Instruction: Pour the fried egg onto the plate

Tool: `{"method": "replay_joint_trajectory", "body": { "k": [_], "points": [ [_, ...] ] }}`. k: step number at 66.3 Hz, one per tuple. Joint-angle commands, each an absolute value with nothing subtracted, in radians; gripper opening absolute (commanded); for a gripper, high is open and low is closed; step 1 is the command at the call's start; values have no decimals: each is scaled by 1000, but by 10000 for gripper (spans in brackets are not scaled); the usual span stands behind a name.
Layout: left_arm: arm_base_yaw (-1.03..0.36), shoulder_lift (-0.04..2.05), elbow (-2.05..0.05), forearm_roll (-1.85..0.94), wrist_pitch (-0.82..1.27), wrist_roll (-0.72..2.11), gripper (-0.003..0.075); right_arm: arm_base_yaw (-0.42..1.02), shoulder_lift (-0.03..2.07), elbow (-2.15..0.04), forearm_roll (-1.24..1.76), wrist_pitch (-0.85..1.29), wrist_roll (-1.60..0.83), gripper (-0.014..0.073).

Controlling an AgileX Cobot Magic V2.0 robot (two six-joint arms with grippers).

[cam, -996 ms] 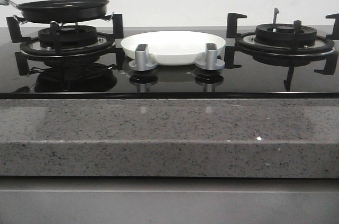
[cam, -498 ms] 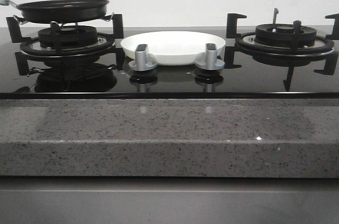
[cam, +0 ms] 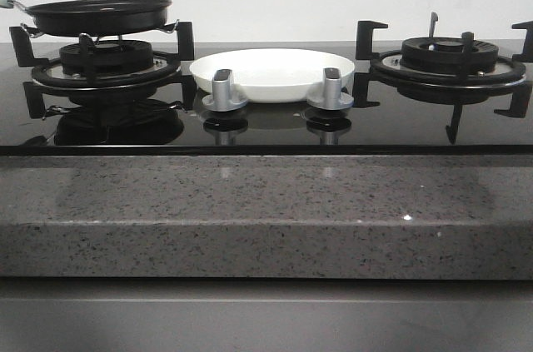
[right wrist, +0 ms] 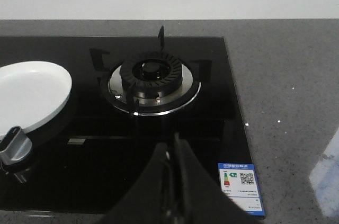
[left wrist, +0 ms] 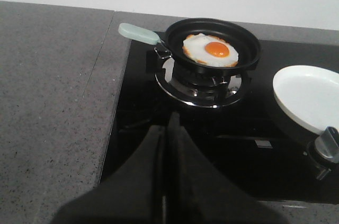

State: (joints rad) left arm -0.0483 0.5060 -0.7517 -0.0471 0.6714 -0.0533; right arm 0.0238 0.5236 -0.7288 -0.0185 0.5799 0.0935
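The fried egg [left wrist: 211, 50], white with an orange yolk, lies in a black frying pan [left wrist: 213, 44] on the left burner. The pan has a pale green handle [left wrist: 139, 33]. In the front view the pan [cam: 98, 16] sits on the left burner and the egg is hidden by its rim. The white plate [cam: 272, 73] rests on the hob between the burners; it also shows in the left wrist view [left wrist: 308, 97] and the right wrist view [right wrist: 30, 94]. My left gripper [left wrist: 168, 128] is shut and empty, short of the pan. My right gripper [right wrist: 173, 147] is shut and empty near the right burner.
Two silver knobs [cam: 224, 91] [cam: 331, 90] stand in front of the plate. The right burner [cam: 448, 57] carries no pot. A grey stone counter edge [cam: 266, 210] runs across the front. A blue label [right wrist: 239, 184] sticks on the glass hob's front right corner.
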Motion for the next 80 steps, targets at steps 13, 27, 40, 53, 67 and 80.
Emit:
{"method": "replay_joint_trajectory", "body": {
  "k": [13,27,40,53,67,80],
  "points": [
    [-52,545,-788,-53,589,-59,-20,25,559,-761,-24,515,88,-68],
    [-52,545,-788,-55,572,-59,-20,25,559,-761,-25,493,88,-53],
    [-52,545,-788,0,567,-59,125,25,559,-761,-27,490,78,381],
    [-52,545,-788,19,570,-59,512,25,559,-761,-27,490,78,500],
    [-52,545,-788,8,569,-59,532,25,559,-761,-27,490,78,500],
    [-52,545,-788,8,569,-59,532,25,559,-761,7,489,79,500]
  ]
}}
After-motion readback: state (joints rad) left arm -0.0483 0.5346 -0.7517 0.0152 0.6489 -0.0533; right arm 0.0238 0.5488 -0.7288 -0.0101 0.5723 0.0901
